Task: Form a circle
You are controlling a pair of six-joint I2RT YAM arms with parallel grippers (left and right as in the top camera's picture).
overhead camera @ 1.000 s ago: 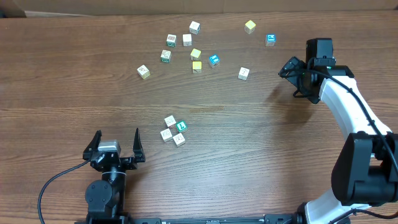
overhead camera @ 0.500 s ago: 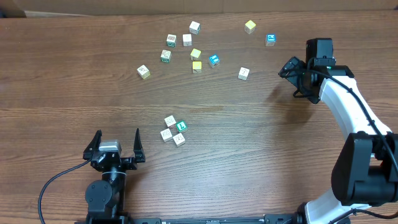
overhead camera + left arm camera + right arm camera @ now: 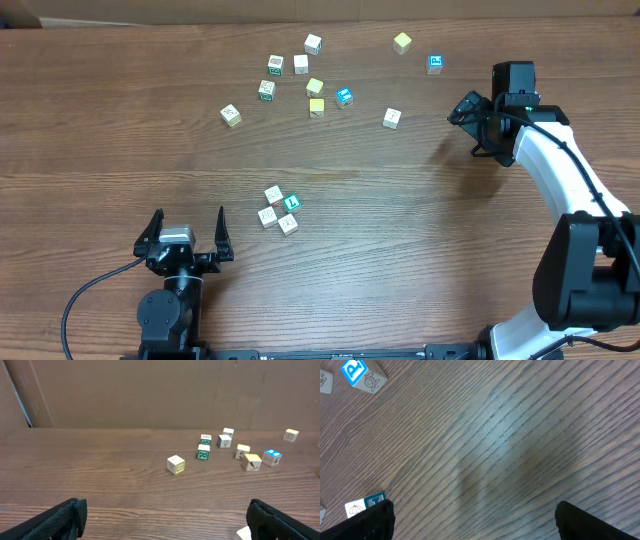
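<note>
The circle (image 3: 279,209) is a tight cluster of small whitish printed cubes, one with a green face (image 3: 291,203), in the overhead view at the table's middle front. My left gripper (image 3: 188,222) stands open to the lower left of it, apart from it, with nothing between its fingers. In the left wrist view that gripper (image 3: 165,530) spans bare wood, and a white cube corner (image 3: 243,533) shows beside its right finger (image 3: 285,520). My right gripper (image 3: 462,130) is open at the right side, far from the cluster. Over bare wood, the right gripper (image 3: 475,525) holds nothing.
Several loose cubes lie scattered at the back: yellow ones (image 3: 316,106), blue ones (image 3: 435,64) and white ones (image 3: 392,118). A blue-faced cube (image 3: 362,372) and a cube with an umbrella print (image 3: 365,505) lie left of my right gripper. A brown board (image 3: 150,390) backs the table.
</note>
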